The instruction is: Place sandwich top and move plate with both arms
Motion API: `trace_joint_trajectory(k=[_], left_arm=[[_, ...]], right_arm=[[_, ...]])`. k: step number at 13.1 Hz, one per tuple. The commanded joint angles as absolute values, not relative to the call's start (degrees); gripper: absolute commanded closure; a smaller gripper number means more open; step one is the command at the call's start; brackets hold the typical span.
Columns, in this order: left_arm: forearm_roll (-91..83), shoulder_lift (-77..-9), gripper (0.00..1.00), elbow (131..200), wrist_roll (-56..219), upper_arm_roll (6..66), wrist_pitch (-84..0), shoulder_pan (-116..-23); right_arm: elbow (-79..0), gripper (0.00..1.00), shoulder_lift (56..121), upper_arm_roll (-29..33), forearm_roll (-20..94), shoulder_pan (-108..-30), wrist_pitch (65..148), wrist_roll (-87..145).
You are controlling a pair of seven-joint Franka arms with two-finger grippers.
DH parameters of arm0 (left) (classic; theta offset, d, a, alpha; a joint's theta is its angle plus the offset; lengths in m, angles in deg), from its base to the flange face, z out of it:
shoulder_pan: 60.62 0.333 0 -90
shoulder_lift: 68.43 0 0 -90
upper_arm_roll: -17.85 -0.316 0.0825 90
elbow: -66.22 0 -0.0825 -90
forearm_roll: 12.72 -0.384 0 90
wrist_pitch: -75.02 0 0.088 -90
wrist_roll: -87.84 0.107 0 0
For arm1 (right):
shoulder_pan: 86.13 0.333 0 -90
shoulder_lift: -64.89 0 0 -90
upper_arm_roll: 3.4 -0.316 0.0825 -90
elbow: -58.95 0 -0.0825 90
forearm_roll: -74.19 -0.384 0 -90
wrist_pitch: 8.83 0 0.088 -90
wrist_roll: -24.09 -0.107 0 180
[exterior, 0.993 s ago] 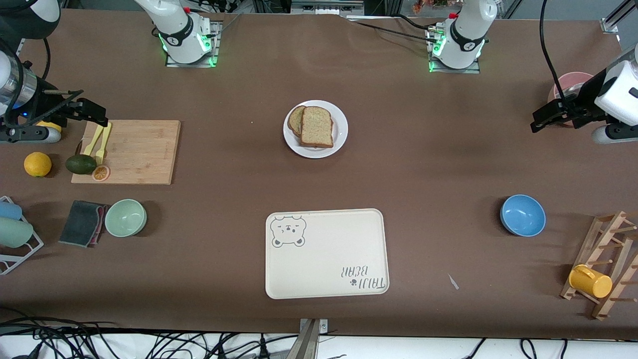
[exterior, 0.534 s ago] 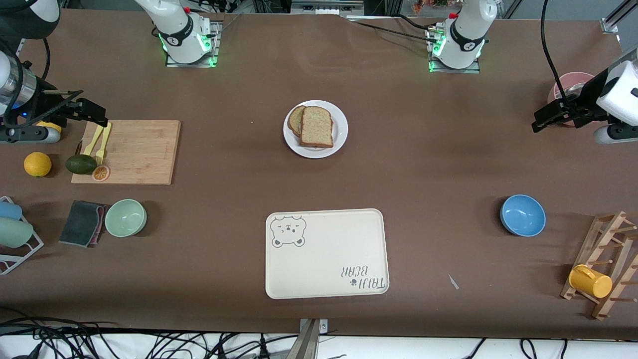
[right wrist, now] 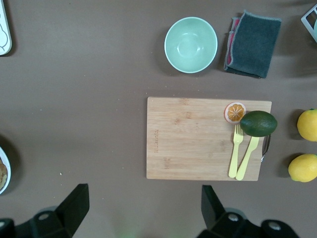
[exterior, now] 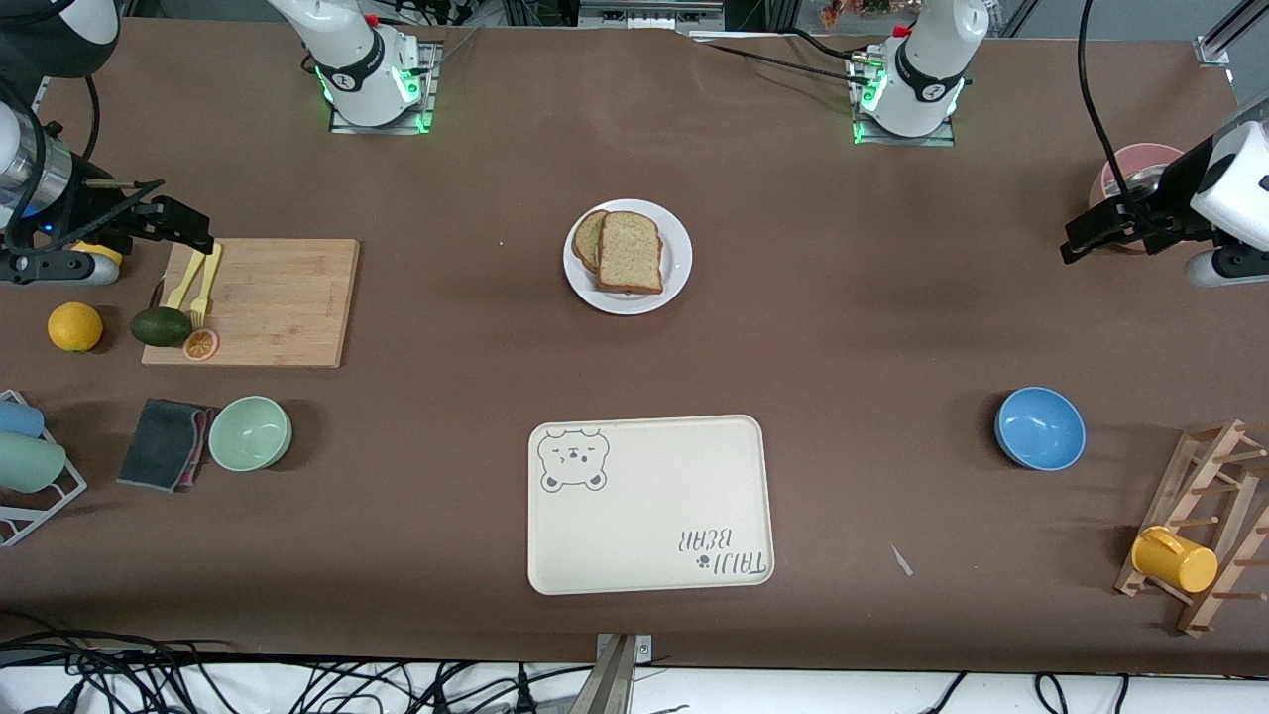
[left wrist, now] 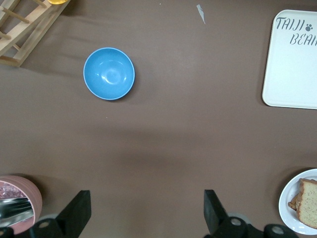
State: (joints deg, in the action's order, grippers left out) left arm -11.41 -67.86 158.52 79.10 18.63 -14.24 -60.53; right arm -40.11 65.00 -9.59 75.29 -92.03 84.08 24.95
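Observation:
The white plate (exterior: 674, 266) sits mid-table, nearer the bases than the bear tray. The sandwich top (exterior: 631, 251), a speckled tan slice with a brown crust, lies on it over another slice whose edge (exterior: 588, 238) peeks out. The plate's edge also shows in the left wrist view (left wrist: 290, 198) with the bread (left wrist: 309, 202), and in the right wrist view (right wrist: 3, 171). My left gripper (exterior: 1076, 243) (left wrist: 146, 213) is open and empty, up by the pink bowl. My right gripper (exterior: 193, 228) (right wrist: 143, 206) is open and empty over the cutting board's corner.
The cream bear tray (exterior: 649, 504) lies nearer the camera than the plate. The cutting board (exterior: 268, 297) holds yellow forks (exterior: 198, 283), an avocado (exterior: 161, 326) and an orange slice. A green bowl (exterior: 250, 432), a blue bowl (exterior: 1039, 427), a pink bowl (exterior: 1130, 164) and a rack with a yellow mug (exterior: 1175, 558) stand round the sides.
My left gripper has drifted slightly toward the left arm's end of the table. The right gripper, plate and bread have not moved.

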Motion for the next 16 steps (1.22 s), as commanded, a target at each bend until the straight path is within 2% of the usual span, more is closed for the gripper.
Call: trace_joint_trajectory(k=[1, 9, 16], left_arm=[[-9.8, -67.4, 0.00, 157.2, 78.8, 18.7, -13.1, -60.1], [-9.9, -67.1, 0.00, 157.2, 78.9, 18.7, -13.1, -60.0], [-9.9, -66.9, 0.00, 157.4, 78.7, 18.7, -13.1, -59.9]], right_arm=[[-40.5, 0.00, 64.7, -9.8, 75.2, -92.1, 85.0, 24.9], [-40.5, 0.00, 65.9, -10.0, 75.2, -92.1, 87.7, 25.0], [-40.5, 0.00, 65.6, -9.8, 75.3, -92.2, 86.4, 25.0]])
